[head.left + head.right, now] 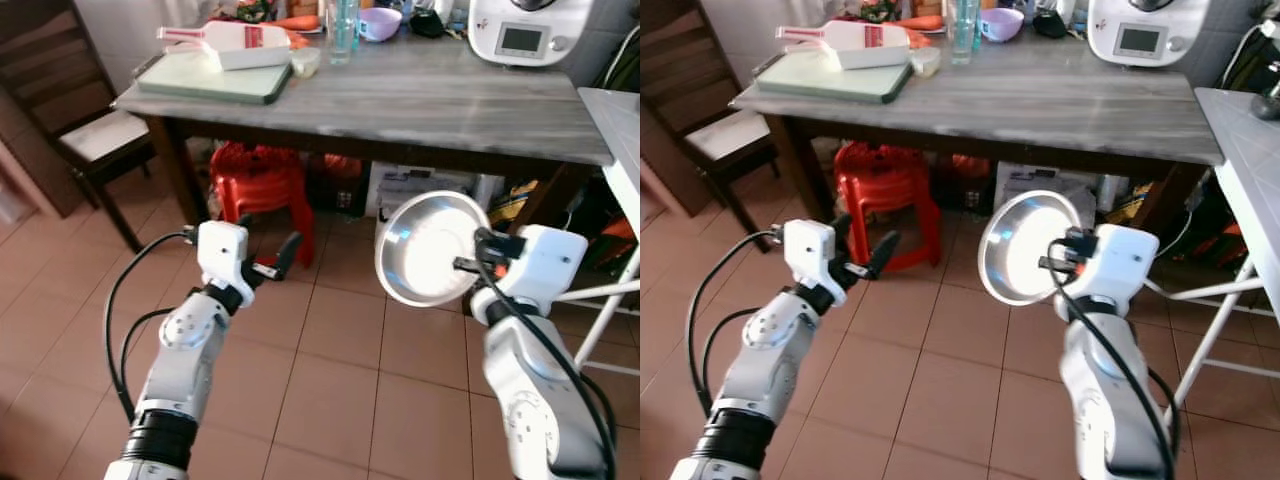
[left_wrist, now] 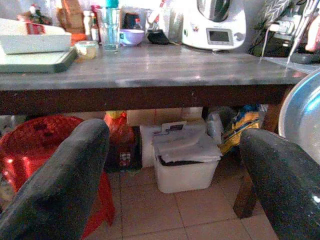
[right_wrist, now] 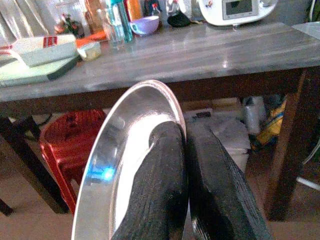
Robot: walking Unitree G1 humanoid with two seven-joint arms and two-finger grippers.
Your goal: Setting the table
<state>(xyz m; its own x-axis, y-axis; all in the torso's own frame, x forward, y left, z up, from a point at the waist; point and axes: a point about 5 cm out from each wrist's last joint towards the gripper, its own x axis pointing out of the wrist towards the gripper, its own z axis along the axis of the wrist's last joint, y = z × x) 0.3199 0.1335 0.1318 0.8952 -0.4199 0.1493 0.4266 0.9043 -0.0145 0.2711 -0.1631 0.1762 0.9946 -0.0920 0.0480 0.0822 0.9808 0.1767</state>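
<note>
- The metal plate (image 1: 430, 248) is round, shallow and shiny silver, with a raised rim; its bright inner face catches the light and it is held on edge, tilted, facing the robot's left.
- It is up in the air in front of the tabletop (image 1: 420, 95), above the level of its surface and above the tiled floor (image 1: 330, 370).
- The right pincer (image 3: 186, 165) is clenched on the plate's rim, its two black fingers (image 3: 160, 185) pressed close together with the rim between them.
- The left pincer (image 1: 268, 262) is released, its fingers spread wide with nothing between them, raised over the floor well apart from the plate.
- On the grey wooden tabletop sit a green tray (image 1: 210, 78) with a white box (image 1: 250, 45) on it, a clear glass (image 1: 341, 32), a purple bowl (image 1: 379, 22) and a white kitchen machine (image 1: 525, 30) at the far right.
- Under the tabletop stand a red plastic stool (image 1: 262, 185) and a white storage bin (image 2: 182, 160).
- A dark wooden chair (image 1: 95, 135) with a pale seat stands off the tabletop's left end.
- The corner of a second, pale table (image 1: 1250, 160) shows at the right.
</note>
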